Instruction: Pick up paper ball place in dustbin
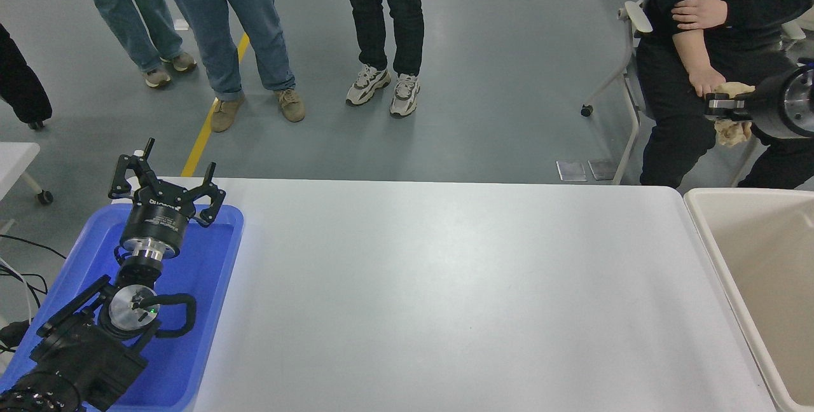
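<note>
The paper ball (731, 113) is held clamped in the right gripper (722, 107) at two o'clock, beyond the dustbin (706, 234) rim. If released here, the bin would likely be missed. The left gripper (166, 186) is parked spread open at eight o'clock.

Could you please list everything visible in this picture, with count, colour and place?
table: one, white, centre
second table: one, white, left edge, partly seen
tray: one, blue, on the table's left end
dustbin: one, beige, at the table's right end
paper ball: one, tan, held in the air at the right edge, beyond the dustbin's far rim
chair: one, white frame, upper right
seated person: one, in black, upper right
standing people: three pairs of legs at the top, two in blue jeans, one in black
dark figure: one, partly seen, left edge
cables: black, lower left
left gripper: black, parked over the tray, jaws open
right gripper: black, right edge, shut on the paper ball
</note>
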Controlling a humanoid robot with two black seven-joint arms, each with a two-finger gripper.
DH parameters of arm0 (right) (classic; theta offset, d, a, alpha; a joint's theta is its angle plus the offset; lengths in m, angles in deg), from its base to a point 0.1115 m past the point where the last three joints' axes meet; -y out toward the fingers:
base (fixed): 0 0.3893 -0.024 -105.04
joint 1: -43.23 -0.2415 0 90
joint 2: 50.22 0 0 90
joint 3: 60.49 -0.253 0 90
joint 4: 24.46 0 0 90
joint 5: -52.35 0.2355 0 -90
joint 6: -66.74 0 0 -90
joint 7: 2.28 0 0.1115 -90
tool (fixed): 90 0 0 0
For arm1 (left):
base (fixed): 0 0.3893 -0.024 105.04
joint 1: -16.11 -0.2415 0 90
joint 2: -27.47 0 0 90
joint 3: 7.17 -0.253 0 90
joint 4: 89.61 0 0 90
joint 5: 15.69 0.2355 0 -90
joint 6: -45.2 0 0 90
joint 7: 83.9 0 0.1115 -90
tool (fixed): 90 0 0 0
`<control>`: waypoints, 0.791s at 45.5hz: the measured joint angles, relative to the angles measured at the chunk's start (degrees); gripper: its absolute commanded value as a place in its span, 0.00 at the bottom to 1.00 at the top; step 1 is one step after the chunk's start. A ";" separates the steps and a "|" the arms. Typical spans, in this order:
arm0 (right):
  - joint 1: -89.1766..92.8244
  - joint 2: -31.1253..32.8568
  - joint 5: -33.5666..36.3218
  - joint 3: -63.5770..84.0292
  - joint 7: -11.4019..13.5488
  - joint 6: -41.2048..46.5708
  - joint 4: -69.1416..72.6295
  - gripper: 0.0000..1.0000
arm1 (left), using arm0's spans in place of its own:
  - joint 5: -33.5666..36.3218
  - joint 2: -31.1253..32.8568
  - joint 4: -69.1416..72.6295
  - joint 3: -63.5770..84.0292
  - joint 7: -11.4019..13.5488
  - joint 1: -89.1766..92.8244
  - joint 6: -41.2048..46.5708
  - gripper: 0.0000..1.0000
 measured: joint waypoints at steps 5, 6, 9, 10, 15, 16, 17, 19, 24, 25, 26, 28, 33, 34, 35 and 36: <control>7.18 0.84 1.37 -0.41 0.03 -0.13 -8.76 0.00 | 0.01 0.00 0.01 0.00 0.00 0.00 0.00 1.00; 8.70 0.98 1.74 -0.50 0.05 -0.15 -10.61 0.00 | 0.01 0.01 -0.01 0.00 0.00 0.01 0.00 1.00; 13.83 1.42 3.30 -1.01 0.08 -0.18 -16.44 0.00 | -0.01 -0.01 0.03 0.00 0.01 0.00 0.00 1.00; 15.22 1.45 3.79 -1.30 0.07 -0.18 -18.05 0.00 | 0.02 -0.01 0.03 0.00 0.00 0.00 0.00 1.00; 23.71 1.82 6.51 -3.30 0.08 -0.36 -26.97 0.00 | 0.02 0.00 0.02 0.00 0.00 -0.01 0.00 1.00; 25.02 1.86 6.98 -3.66 0.11 -0.42 -28.34 0.00 | 0.00 0.01 0.01 0.00 0.01 -0.01 0.00 1.00; 26.37 1.93 7.23 -4.09 0.11 -0.47 -29.64 0.00 | 0.01 0.00 0.02 0.00 0.00 -0.01 0.00 1.00; 29.68 2.03 7.82 -5.26 0.13 -0.79 -32.81 0.00 | 0.01 0.00 0.02 0.00 0.00 -0.01 0.00 1.00; 37.17 2.15 8.92 -8.75 0.14 -1.57 -39.26 0.00 | 0.02 -0.01 0.02 0.00 0.00 -0.01 0.00 1.00; 39.14 2.17 9.14 -9.94 0.15 -1.85 -40.73 0.00 | 0.00 -0.01 0.02 0.00 0.00 -0.01 0.00 1.00; 40.45 2.19 9.28 -10.69 0.16 -2.03 -41.66 0.00 | 0.00 0.00 0.02 0.00 0.01 -0.01 0.00 1.00; 43.19 2.20 9.48 -12.57 0.15 -2.54 -43.43 0.00 | 0.01 0.00 0.03 0.00 0.00 -0.01 0.00 1.00; 50.57 1.84 9.92 -18.23 0.17 -4.78 -47.00 0.00 | 0.03 0.00 0.02 0.00 0.00 -0.01 0.00 1.00; 52.09 1.69 10.00 -19.51 0.17 -5.37 -47.53 0.00 | 0.01 0.00 0.02 0.00 0.00 -0.01 0.00 1.00; 53.14 1.57 10.05 -20.36 0.18 -5.78 -47.90 0.00 | 0.01 0.00 0.03 0.00 0.00 -0.01 0.00 1.00; 54.15 1.39 10.08 -21.25 0.17 -6.21 -48.25 0.00 | 0.01 0.00 0.02 0.00 0.00 -0.01 0.00 1.00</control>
